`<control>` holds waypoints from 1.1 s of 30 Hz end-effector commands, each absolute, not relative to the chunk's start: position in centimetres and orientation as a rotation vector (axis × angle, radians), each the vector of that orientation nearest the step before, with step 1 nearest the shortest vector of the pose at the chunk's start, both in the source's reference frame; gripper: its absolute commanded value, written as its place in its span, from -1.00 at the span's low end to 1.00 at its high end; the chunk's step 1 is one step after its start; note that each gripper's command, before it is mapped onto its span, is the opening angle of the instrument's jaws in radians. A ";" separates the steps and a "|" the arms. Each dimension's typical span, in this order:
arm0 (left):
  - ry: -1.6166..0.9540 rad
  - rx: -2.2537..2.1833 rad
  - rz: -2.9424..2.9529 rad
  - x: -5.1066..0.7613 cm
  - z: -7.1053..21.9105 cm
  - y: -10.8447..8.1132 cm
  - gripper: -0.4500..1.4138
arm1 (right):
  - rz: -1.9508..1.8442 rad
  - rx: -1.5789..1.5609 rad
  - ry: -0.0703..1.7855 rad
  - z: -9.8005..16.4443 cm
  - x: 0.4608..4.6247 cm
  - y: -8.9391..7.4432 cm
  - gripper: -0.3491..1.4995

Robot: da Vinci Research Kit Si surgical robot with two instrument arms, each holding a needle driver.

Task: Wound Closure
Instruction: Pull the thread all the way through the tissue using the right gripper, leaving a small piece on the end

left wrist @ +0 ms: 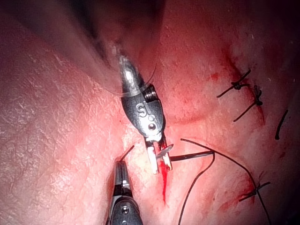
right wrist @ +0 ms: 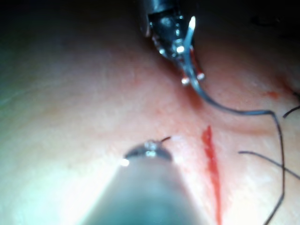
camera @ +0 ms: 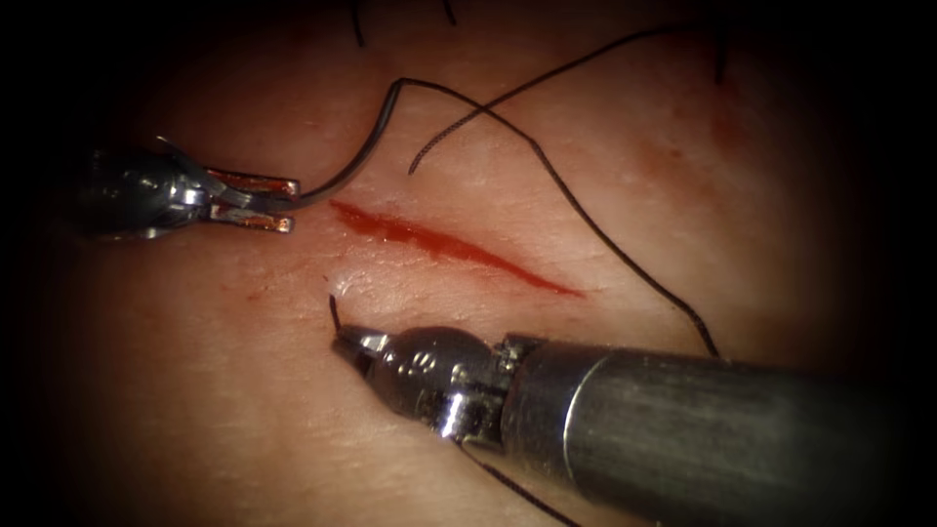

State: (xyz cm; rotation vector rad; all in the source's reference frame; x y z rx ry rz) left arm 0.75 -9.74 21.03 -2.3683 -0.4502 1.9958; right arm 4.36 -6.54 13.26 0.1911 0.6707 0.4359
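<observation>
At left of the endoscope frame we see the left tool (camera: 283, 203) clamped on the needle (camera: 356, 161) near its tip end, above the cut (camera: 449, 246). Lower centre, the right tool (camera: 344, 344) grips the thread where it comes out of the skin, its jaws together on the tissue (camera: 195, 390).

Between the left tool (camera: 278, 203) and the right tool (camera: 344, 344) the cut (camera: 449, 244) lies bare and open. Beyond the left tool's jaws the needle (camera: 361, 156) and looping thread (camera: 586, 210) cross the tissue (camera: 195, 390).
</observation>
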 end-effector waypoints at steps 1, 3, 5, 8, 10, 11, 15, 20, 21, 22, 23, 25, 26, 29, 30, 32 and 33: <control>-0.463 -2.372 1.998 0.68 21.1 -9.8 -1.00 | 0.429 0.198 0.675 13.2 4.35 -6.7 -1.00; -0.474 -2.381 1.995 0.65 21.1 -9.8 -1.00 | 0.413 0.206 0.674 13.1 4.26 -6.8 -1.00; -0.490 -2.391 1.993 0.62 21.0 -9.8 -1.00 | 0.373 0.234 0.669 12.9 4.03 -7.1 -1.00; -0.499 -2.395 1.997 0.59 21.0 -9.9 -1.00 | 0.355 0.277 0.665 12.8 3.83 -7.2 -1.00; -0.509 -2.399 2.003 0.54 21.0 -9.9 -1.00 | 0.332 0.329 0.645 12.6 3.58 -7.4 -1.00; -0.514 -2.402 2.005 0.53 21.0 -9.9 -1.00 | 0.320 0.348 0.639 12.5 3.50 -7.5 -1.00; -0.528 -2.409 2.010 0.49 21.0 -9.9 -1.00 | 0.288 0.409 0.626 12.3 3.28 -7.6 -1.00; -0.538 -2.413 2.013 0.48 21.0 -9.9 -1.00 | 0.282 0.456 0.632 12.1 3.16 -7.7 -0.64; -0.539 -2.414 2.012 0.48 21.0 -9.9 -1.00 | 0.310 0.423 0.655 12.0 3.16 -7.6 0.31; -0.542 -2.413 2.015 0.48 21.0 -9.9 -1.00 | 0.332 0.403 0.673 12.0 3.16 -7.5 0.60; -0.542 -2.414 2.015 0.48 21.0 -9.9 -1.00 | 0.348 0.394 0.690 12.0 3.16 -7.5 0.69; -0.547 -2.414 2.017 0.49 21.0 -9.9 -1.00 | 0.388 0.372 0.702 11.9 3.14 -7.3 0.78; -0.547 -2.410 2.022 0.50 21.0 -9.9 -1.00 | 0.394 0.361 0.694 11.9 3.13 -7.2 0.82; -0.546 -2.406 2.023 0.52 21.0 -9.9 -1.00 | 0.414 0.357 0.686 11.8 3.11 -7.0 0.83; -0.546 -2.406 2.023 0.52 21.0 -9.9 -1.00 | 0.414 0.357 0.686 11.8 3.11 -7.0 0.83; -0.537 -2.393 2.028 0.53 21.0 -9.9 -1.00 | 0.472 0.349 0.728 11.7 3.08 -6.6 0.82; -0.535 -2.389 2.029 0.53 21.0 -9.9 -1.00 | 0.490 0.343 0.744 11.7 3.08 -6.5 0.80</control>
